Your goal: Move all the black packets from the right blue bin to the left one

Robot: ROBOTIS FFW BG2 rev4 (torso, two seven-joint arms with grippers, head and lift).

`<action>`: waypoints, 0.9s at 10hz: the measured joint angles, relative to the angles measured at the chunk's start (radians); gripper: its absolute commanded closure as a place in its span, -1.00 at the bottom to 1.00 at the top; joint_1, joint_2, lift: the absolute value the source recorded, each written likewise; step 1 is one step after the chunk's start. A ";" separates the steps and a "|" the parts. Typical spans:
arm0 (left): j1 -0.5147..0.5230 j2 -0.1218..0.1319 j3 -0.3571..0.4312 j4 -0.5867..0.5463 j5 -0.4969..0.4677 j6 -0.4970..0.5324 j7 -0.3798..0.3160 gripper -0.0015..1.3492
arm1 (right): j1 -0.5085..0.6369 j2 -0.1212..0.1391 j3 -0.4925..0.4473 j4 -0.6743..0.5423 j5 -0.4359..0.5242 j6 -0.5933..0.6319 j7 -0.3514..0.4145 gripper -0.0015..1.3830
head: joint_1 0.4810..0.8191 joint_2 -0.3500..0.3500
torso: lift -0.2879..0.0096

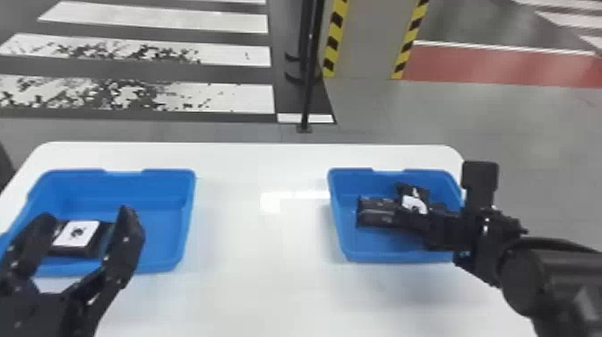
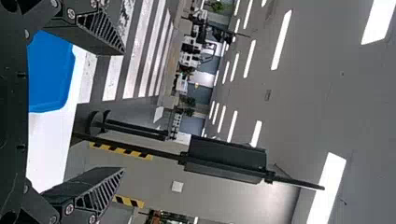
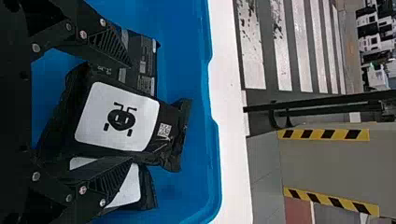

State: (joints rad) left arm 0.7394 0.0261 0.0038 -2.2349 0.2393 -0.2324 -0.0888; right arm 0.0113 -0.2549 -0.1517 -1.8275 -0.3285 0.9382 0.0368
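Beyond the white table (image 1: pixel 251 242) stands what looks like a black pole (image 1: pixel 308 89).

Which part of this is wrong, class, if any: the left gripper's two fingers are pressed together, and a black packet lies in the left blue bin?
The fingers are wrong: the head view shows the left gripper with its two fingers well apart. A black packet does lie in the left blue bin.

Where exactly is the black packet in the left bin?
At the head view's left, the packet lies inside the left bin, seen between the open fingers of the left gripper.
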 measured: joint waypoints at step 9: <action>0.002 -0.006 0.012 0.015 0.001 -0.024 0.000 -0.75 | 0.010 0.005 0.003 0.047 -0.065 -0.054 0.032 0.63 | 0.27 -0.31 | -0.01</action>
State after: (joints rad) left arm 0.7412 0.0199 0.0155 -2.2194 0.2407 -0.2567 -0.0887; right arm 0.0215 -0.2501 -0.1491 -1.7805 -0.3940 0.8845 0.0685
